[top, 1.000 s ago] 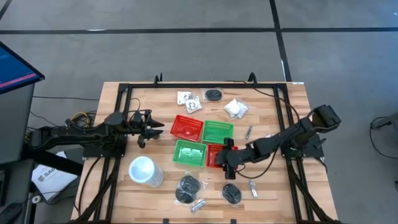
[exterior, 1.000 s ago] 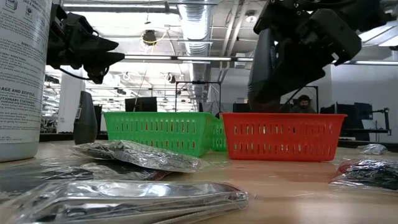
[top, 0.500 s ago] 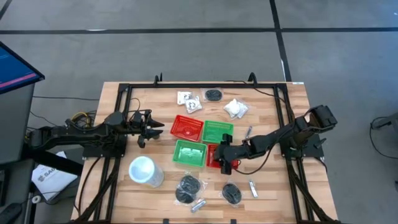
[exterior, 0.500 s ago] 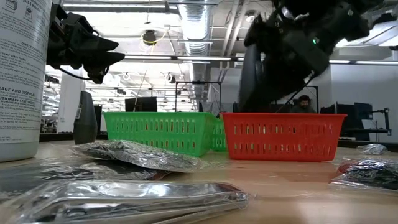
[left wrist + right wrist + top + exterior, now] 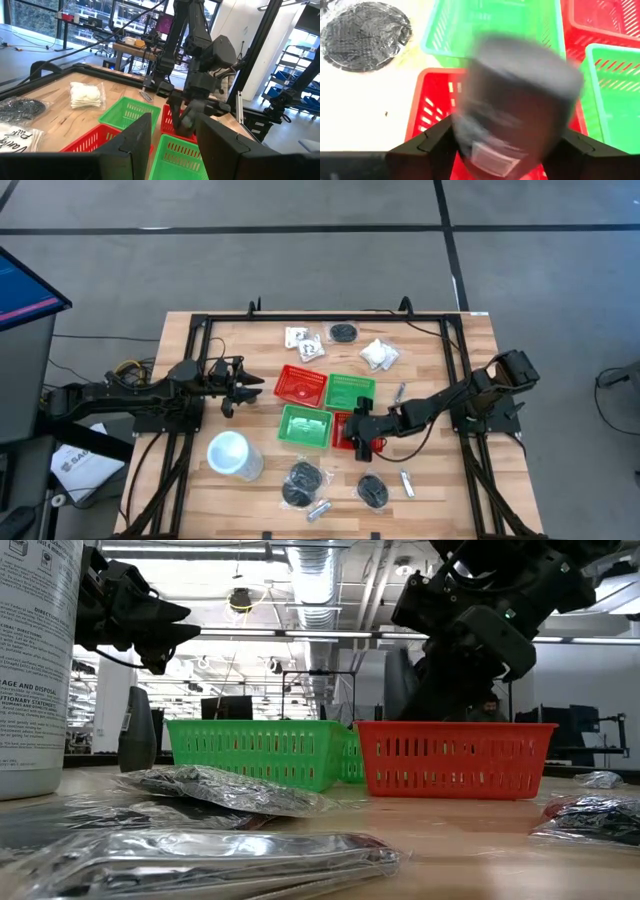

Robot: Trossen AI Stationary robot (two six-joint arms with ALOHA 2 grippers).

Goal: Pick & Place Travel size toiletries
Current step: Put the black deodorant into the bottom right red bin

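While the left gripper is held open and empty beside the baskets, the right gripper is spread above the near red basket, where a dark, blurred toiletry bundle is seen between its fingers.

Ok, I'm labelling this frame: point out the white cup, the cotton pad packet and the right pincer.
white cup (image 5: 228, 451), high view, centre of its round top.
cotton pad packet (image 5: 379, 354), high view, middle of the clear wrap.
right pincer (image 5: 362, 442), high view, between its fingertips, over the near red basket (image 5: 343, 429).
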